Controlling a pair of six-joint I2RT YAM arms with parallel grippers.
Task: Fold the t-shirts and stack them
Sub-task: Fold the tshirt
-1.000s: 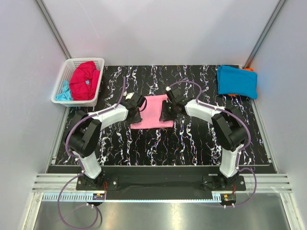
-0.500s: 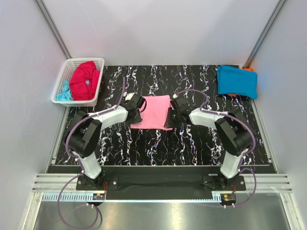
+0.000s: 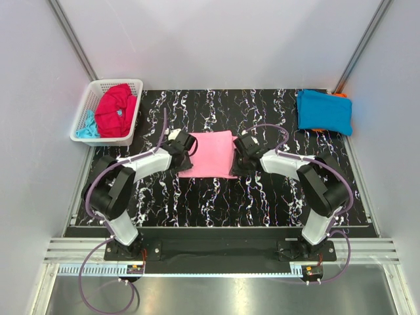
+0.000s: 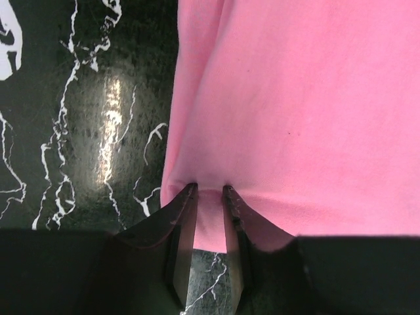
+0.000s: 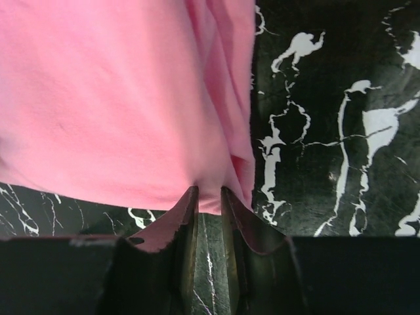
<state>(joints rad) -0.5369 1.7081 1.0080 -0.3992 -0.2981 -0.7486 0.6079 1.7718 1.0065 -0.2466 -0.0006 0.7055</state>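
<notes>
Pinching the left edge of the flat light pink cloth t-shirt (image 3: pixel 210 154), spread as a rectangle at the middle of the black white-veined desk (image 3: pixel 262 197), with the left claw (image 4: pixel 209 190) drawn narrow on a tuck of the cloth. Nipping the opposite, right edge the same way with the right claw (image 5: pixel 205 190), fingers close together and cloth puckered at their tips. Resting folded at the far right corner, bright blue cloth t-shirt (image 3: pixel 323 111) atop an orange cloth t-shirt (image 3: pixel 319 130) showing only as slivers; heaped in the white plastic lattice basket (image 3: pixel 98 85) at the far left corner, crumpled crimson red cloth t-shirt (image 3: pixel 116 110) beside pale aqua cloth t-shirt (image 3: pixel 85 126).
</notes>
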